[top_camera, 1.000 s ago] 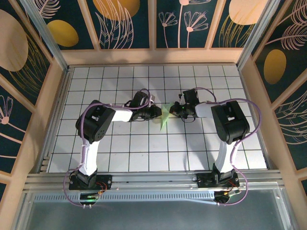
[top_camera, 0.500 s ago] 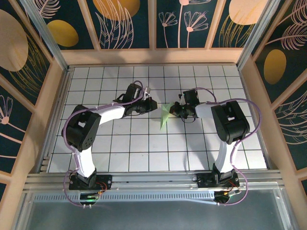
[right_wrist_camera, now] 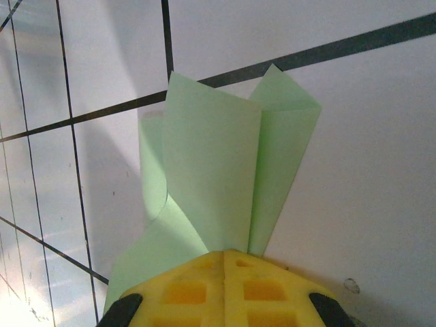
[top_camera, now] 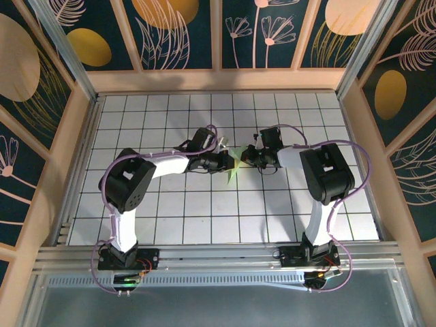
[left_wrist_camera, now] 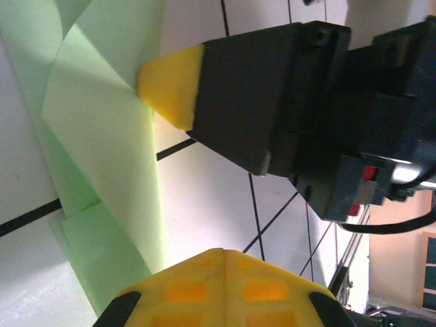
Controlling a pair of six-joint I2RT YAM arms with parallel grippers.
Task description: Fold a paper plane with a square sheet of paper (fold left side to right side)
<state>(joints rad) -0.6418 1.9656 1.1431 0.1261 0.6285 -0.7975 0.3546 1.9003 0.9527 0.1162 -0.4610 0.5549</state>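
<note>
The pale-green paper [top_camera: 234, 172] lies on the white grid tiles in the middle of the table, folded into a narrow shape with creased flaps that lift a little [right_wrist_camera: 218, 177]. My right gripper [top_camera: 246, 156] is shut, and its yellow tips [right_wrist_camera: 225, 253] pinch the paper's end, which rises from between them. In the left wrist view that yellow tip [left_wrist_camera: 170, 85] touches the paper's edge [left_wrist_camera: 102, 136]. My left gripper [top_camera: 227, 162] is shut with nothing between its fingers. Its tips [left_wrist_camera: 225, 251] hang just beside the paper's left edge.
The tiled table [top_camera: 204, 211] is walled by wooden panels on the left [top_camera: 68, 157], right [top_camera: 368, 157] and back. An aluminium rail [top_camera: 218, 255] runs along the near edge by the arm bases. Open tiles lie all around the paper.
My left gripper shut its jaws, drew back up and left from the paper, then came back beside it. The right gripper and the paper have stayed put.
</note>
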